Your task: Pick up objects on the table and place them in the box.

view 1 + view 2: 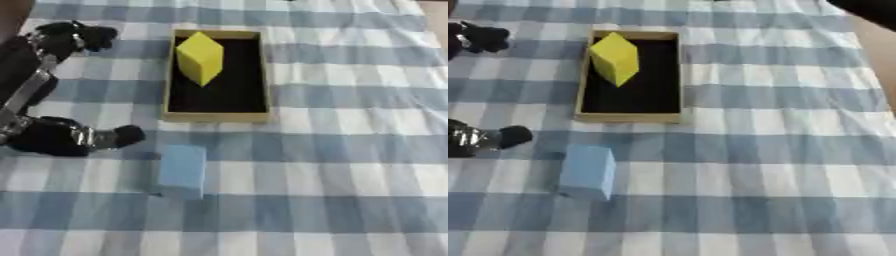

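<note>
A wooden box [216, 117] with a black inside stands upright on the checked cloth, and a yellow block [200, 57] leans in its far half. A light blue block [183, 171] lies on the cloth in front of the box, near its left corner. My left hand [31, 87] is at the left edge, open and holding nothing. Its fingers [72, 36] reach up level with the box's far end, and its thumb [112, 136] points toward the blue block, a short gap from it. A dark shape [870, 8] at the top right corner is part of my right arm or hand.
The blue and white checked cloth [350, 165] covers most of the table. Bare tabletop [881, 60] shows past the cloth's right edge.
</note>
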Available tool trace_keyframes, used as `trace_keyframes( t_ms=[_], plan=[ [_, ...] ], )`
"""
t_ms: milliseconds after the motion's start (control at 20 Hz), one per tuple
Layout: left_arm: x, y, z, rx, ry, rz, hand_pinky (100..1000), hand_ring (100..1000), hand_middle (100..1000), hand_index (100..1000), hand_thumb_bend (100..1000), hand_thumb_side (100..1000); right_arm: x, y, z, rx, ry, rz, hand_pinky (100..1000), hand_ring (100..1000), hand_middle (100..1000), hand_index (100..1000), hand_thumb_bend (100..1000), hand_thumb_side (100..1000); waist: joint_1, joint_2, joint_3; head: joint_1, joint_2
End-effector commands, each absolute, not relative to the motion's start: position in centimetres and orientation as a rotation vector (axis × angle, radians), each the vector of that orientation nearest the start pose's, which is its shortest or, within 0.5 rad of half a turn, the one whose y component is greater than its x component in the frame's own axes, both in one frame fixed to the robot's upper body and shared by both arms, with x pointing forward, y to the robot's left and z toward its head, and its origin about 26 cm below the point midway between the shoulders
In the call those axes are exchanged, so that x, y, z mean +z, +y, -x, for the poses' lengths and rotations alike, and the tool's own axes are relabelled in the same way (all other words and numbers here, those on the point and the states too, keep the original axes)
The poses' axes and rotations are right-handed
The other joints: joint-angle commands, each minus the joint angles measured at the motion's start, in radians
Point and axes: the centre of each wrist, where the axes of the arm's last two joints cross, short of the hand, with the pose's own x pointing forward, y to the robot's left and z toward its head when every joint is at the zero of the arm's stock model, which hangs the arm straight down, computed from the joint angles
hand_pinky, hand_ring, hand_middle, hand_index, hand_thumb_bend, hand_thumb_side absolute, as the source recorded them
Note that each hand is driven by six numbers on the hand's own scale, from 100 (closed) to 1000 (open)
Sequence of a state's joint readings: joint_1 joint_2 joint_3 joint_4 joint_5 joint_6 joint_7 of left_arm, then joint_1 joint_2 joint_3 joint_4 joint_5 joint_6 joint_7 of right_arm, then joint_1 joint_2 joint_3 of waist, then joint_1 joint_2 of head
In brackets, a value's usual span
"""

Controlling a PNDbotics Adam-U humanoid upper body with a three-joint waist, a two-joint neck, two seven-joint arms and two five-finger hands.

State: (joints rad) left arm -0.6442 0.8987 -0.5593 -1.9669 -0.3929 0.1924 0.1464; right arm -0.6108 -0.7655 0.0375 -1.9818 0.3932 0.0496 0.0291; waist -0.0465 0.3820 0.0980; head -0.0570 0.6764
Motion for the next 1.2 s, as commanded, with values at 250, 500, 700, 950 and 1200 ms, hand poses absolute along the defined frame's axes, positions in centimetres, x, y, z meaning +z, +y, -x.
trace_keyframes(
  t_ms=[250,500,700,950,1200],
  plan=[
    [22.3,17.5,-31.0,2.109,2.845,1.056,742,749,721,900,633,661,33.1,-28.6,-29.5,-1.192,3.001,-1.407,824,820,627,832,109,875,0.001,-0.029,0.013,-0.017,0.001],
    [21.4,16.0,-31.4,2.288,2.796,0.930,753,765,739,910,582,616,32.8,-28.6,-29.6,-1.175,3.019,-1.415,823,817,624,831,107,875,0.001,-0.032,0.016,-0.022,0.003],
    [20.8,15.1,-31.7,2.419,2.734,0.839,754,773,751,921,501,557,32.6,-28.7,-29.6,-1.161,3.036,-1.416,822,815,621,831,107,877,0.002,-0.033,0.016,-0.023,0.006],
    [20.2,15.0,-32.0,2.568,2.637,0.766,766,798,789,945,445,516,32.4,-28.7,-29.6,-1.144,3.055,-1.412,821,810,616,829,104,879,0.005,-0.033,0.013,-0.025,0.007],
    [20.8,15.5,-31.8,2.674,2.533,0.717,789,824,808,960,507,547,32.0,-28.7,-29.7,-1.147,3.072,-1.410,820,807,611,828,100,883,0.010,-0.033,0.014,-0.027,0.009]
  ],
)
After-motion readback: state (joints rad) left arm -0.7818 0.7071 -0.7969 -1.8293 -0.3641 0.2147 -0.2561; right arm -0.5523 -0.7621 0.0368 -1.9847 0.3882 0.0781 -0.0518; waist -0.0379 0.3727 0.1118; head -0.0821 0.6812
